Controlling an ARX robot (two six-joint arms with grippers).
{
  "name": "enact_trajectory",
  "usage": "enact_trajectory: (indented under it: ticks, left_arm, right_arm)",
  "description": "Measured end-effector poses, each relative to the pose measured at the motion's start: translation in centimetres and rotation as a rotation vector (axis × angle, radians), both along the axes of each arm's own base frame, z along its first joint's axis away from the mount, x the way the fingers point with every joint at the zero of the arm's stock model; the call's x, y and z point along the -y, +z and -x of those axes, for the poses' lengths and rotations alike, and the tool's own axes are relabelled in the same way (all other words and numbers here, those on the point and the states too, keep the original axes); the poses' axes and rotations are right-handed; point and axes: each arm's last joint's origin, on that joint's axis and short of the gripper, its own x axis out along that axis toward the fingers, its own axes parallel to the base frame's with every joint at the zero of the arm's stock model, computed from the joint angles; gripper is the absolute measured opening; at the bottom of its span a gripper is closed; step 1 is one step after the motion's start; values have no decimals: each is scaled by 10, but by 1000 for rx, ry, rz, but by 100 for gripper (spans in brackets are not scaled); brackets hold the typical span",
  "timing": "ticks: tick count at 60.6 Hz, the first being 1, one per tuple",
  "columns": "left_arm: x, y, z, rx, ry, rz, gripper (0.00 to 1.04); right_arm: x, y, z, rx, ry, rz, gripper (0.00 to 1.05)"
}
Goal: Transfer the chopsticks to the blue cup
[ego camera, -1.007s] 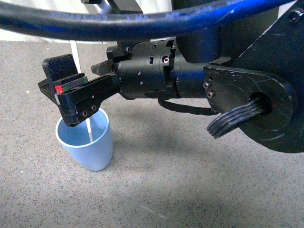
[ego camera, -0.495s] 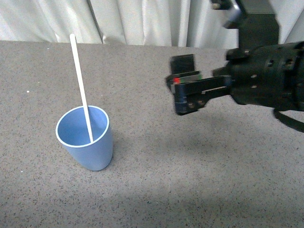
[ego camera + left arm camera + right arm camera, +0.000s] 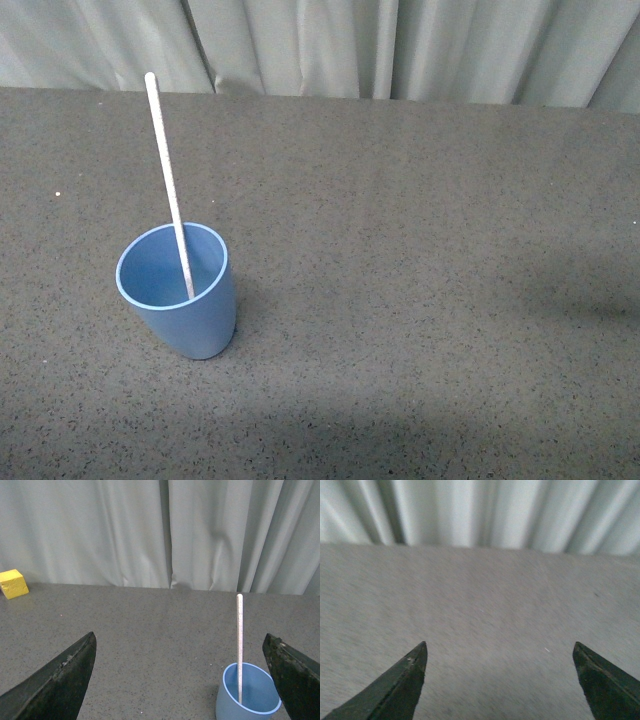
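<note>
The blue cup [image 3: 180,290] stands upright on the grey table at the left of the front view. The cream chopstick [image 3: 166,170] stands in it, leaning against the rim, its upper half sticking out. Neither arm shows in the front view. In the left wrist view the cup [image 3: 247,692] and chopstick [image 3: 239,640] stand close to the right fingertip; the left gripper [image 3: 180,645] is open and empty. In the right wrist view the right gripper [image 3: 500,652] is open and empty over bare table; the picture is blurred.
A yellow block [image 3: 12,583] lies far off near the table's back edge in the left wrist view. Pale curtains [image 3: 380,45] hang behind the grey speckled table [image 3: 420,300].
The right arm, which hung over the cup two seconds ago, drew back to the right and has left the front view. The chopstick stays standing in the cup.
</note>
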Motion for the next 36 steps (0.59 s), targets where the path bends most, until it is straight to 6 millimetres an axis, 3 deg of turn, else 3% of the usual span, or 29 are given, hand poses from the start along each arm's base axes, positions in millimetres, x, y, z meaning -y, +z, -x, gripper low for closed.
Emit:
enact_trajectory:
  ticks: [9,16,23,26,36]
  left_arm:
    - [0,0,0,-1,0,0,98]
    - [0,0,0,-1,0,0,98]
    - [0,0,0,-1,0,0,98]
    - [0,0,0,-1,0,0,98]
    - [0,0,0,-1,0,0,98]
  right_arm:
    - [5,16,25,266,81,-56,56]
    - [11,18,42,283,69,-60,36]
    - [20,15,60,264,90,-65,8]
    - [24,15,66,268,76,-61,0]
    - [25,16,81,270,70,-64,1]
